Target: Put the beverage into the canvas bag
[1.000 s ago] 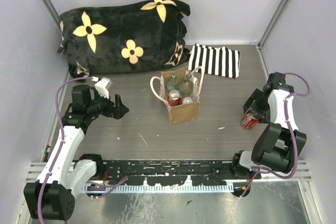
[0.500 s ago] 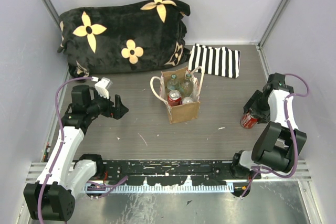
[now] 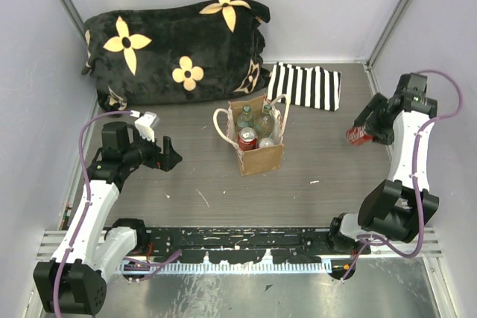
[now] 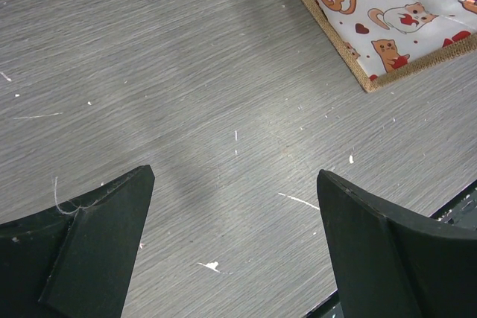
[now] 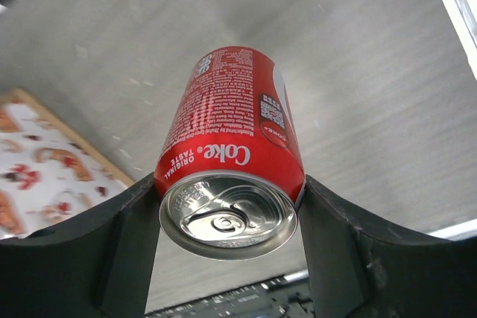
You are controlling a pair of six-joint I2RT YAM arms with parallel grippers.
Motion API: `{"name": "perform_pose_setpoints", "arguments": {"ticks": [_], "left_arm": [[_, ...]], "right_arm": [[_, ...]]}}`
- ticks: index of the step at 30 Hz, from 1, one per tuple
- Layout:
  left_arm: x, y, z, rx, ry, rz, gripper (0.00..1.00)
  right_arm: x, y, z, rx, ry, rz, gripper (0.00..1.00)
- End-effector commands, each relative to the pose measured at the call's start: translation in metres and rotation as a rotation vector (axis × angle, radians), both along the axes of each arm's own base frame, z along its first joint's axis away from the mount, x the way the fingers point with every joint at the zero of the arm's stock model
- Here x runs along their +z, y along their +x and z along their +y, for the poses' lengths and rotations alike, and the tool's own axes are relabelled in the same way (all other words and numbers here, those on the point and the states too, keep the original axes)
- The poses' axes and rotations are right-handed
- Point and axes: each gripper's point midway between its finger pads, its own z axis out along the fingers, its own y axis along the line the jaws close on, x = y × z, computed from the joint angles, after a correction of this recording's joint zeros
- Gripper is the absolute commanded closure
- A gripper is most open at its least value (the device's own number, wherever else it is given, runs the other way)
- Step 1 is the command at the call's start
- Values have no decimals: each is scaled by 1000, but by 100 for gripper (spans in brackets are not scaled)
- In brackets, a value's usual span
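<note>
Coke can (image 5: 231,147) pinched in the right gripper (image 5: 227,217), up in the air.
It hangs at the canvas bag's (image 3: 261,159) 3 o'clock, well apart; the left gripper (image 4: 235,247) sits spread wide at 9 o'clock.

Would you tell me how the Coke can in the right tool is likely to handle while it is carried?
The Coke can looks unopened, so probably heavy for its size. Its smooth round wall, pinched by the right tool at two sides, might slip or pivot. Laid down, it would likely roll.
</note>
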Motion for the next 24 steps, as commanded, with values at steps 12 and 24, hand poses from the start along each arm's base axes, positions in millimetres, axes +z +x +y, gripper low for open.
{"name": "perform_pose_setpoints", "arguments": {"ticks": [12,24], "left_arm": [[17,-2,5,11,20,-43,2],[17,1,8,20,40,-25,2]], "right_arm": [[233,130,168,348,101,-688,99],[197,86,279,587,81,-632,99]]}}
